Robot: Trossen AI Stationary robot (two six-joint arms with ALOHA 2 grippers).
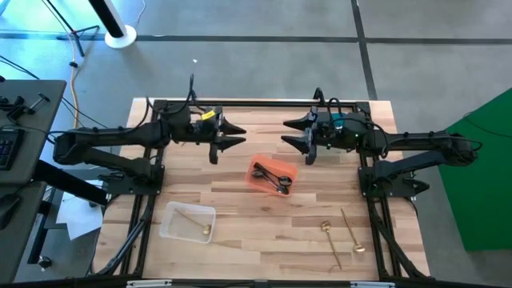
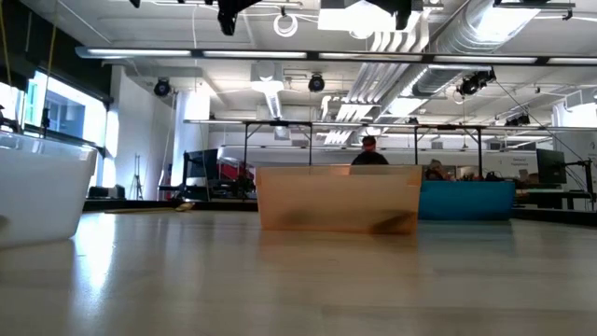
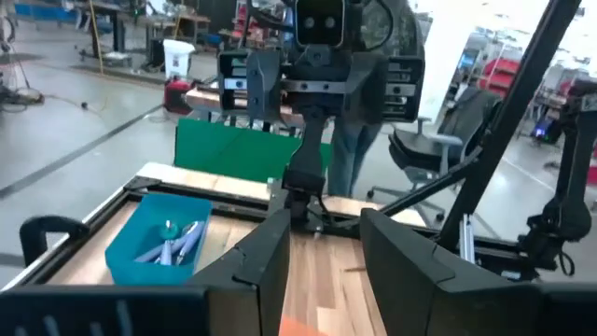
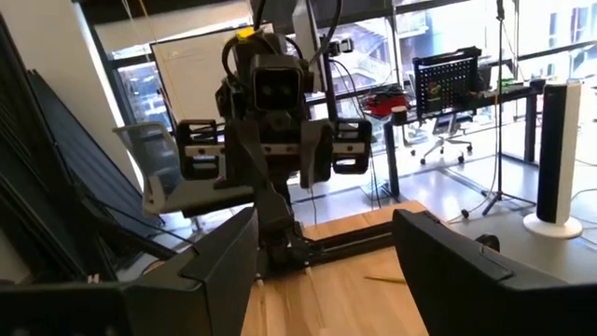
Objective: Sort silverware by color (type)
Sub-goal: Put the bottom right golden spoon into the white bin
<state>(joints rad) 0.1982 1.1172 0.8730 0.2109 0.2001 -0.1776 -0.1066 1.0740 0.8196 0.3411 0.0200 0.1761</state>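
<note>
Both arms hover above the table's far half, fingers level and facing each other. My left gripper [image 1: 240, 134] [image 3: 322, 233] is open and holds nothing. My right gripper [image 1: 288, 134] [image 4: 322, 243] is likewise open. Nearer than the gap between them, an orange bin [image 1: 258, 181] [image 2: 336, 198] holds black silverware [image 1: 274, 177]. A clear bin [image 1: 178, 214] [image 2: 37, 191] near the front left holds one gold spoon [image 1: 198, 226]. Two gold spoons [image 1: 352, 234] [image 1: 330, 238] lie flat on the wood at the front right. A blue bin [image 3: 140, 245] [image 2: 466, 199] holds silver pieces [image 3: 177, 241].
A black frame [image 1: 256, 103] borders the table's far and side edges. Bare wood [image 1: 264, 232] lies between the clear bin and the loose gold spoons. In the high view the blue bin sits mostly under the right arm. A person [image 2: 369, 154] stands in the room beyond.
</note>
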